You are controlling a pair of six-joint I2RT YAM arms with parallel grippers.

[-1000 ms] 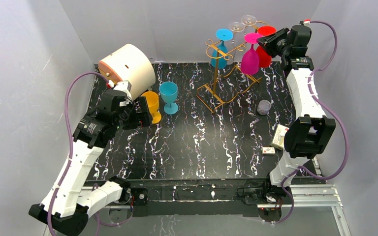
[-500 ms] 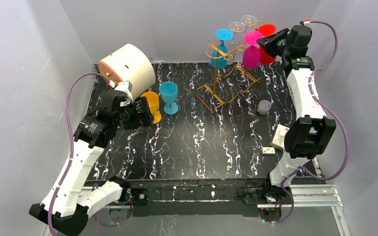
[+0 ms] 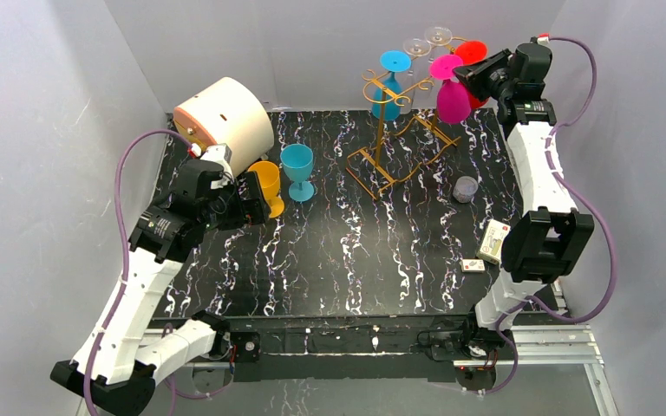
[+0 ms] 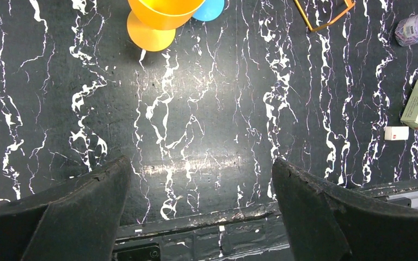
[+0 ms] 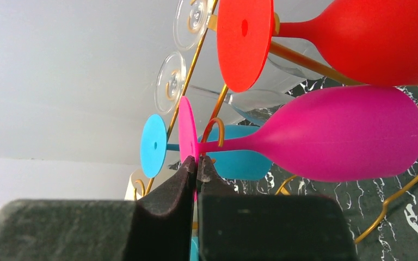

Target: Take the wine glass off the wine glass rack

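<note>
Near you, L gripper [image 4: 198,168] hangs wide open, empty, over the black marbled table [image 4: 207,98]. Far back, R gripper [image 5: 197,163] pinches the foot of the magenta plastic wine glass [image 5: 337,133], its stem by a loop of the tall gold wire rack [image 3: 381,130]. Looks mid-removal. Next: draw it clear w/o snagging.

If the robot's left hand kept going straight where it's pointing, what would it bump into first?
Probably the bare black table. The left gripper is open, with nothing between its fingers, though depth is unclear.
</note>
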